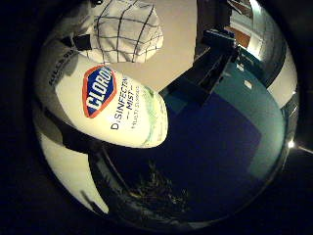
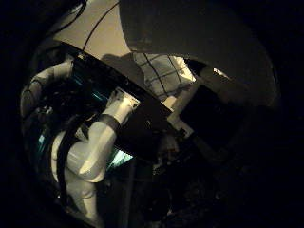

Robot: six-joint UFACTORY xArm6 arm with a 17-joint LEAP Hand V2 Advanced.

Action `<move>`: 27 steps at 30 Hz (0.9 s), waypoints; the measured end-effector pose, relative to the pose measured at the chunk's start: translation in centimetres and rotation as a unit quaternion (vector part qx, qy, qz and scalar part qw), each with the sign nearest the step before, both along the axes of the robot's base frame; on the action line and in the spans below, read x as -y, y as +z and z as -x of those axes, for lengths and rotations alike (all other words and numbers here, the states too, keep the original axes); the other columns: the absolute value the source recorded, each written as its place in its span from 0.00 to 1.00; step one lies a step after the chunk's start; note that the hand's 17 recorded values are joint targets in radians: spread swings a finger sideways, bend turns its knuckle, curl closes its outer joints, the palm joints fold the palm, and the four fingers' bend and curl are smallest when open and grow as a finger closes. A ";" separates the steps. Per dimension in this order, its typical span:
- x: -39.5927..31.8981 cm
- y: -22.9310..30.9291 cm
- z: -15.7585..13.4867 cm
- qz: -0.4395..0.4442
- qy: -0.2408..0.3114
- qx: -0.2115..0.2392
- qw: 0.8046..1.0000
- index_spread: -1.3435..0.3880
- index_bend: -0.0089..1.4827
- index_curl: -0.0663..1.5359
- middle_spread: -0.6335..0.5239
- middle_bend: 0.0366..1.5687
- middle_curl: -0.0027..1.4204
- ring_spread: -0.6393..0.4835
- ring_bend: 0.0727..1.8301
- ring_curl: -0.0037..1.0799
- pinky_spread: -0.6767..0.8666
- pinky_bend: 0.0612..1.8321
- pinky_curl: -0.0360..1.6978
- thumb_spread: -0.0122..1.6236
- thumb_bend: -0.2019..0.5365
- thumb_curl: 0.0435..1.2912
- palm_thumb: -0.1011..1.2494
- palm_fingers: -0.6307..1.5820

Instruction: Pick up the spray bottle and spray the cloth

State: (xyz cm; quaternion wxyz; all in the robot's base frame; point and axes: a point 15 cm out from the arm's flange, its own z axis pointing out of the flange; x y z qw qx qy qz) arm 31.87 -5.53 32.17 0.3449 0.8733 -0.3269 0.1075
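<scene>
The spray bottle (image 1: 115,105) fills the little-finger-side view close against the palm and appears lifted off the bench (image 1: 176,44), with the checked cloth (image 1: 128,29) lying on the bench beyond it. The hand (image 2: 213,109) seems wrapped round the bottle — pickup looks done. Next comes aiming the nozzle at the cloth and pressing the trigger — neither shows here.

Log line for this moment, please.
spray bottle: close to palm, above table | checked cloth: on table, beyond bottle | spraying: cannot tell
</scene>
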 end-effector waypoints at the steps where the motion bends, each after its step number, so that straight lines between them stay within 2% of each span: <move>1: 0.0 -0.3 -0.2 0.004 0.000 -0.002 1.000 0.65 0.74 0.45 0.46 0.83 0.40 0.43 0.77 0.48 0.28 0.63 0.44 0.55 0.25 0.61 0.81 0.85; 11: -0.7 -1.6 -0.9 0.021 0.005 -0.006 1.000 0.65 0.74 0.45 0.46 0.83 0.41 0.42 0.77 0.49 0.28 0.63 0.45 0.55 0.25 0.62 0.81 0.85; 19: -0.9 0.6 -1.6 0.010 0.004 0.020 1.000 0.65 0.74 0.45 0.46 0.83 0.41 0.42 0.77 0.49 0.28 0.63 0.45 0.55 0.25 0.61 0.80 0.85; 22: -1.8 2.0 -1.7 -0.015 -0.003 0.036 0.999 0.65 0.74 0.45 0.46 0.83 0.41 0.42 0.77 0.49 0.28 0.63 0.45 0.55 0.25 0.61 0.80 0.85; 27: -6.5 5.6 -2.1 -0.123 -0.018 0.068 0.990 0.65 0.74 0.45 0.46 0.83 0.41 0.42 0.77 0.49 0.28 0.63 0.45 0.54 0.25 0.62 0.80 0.85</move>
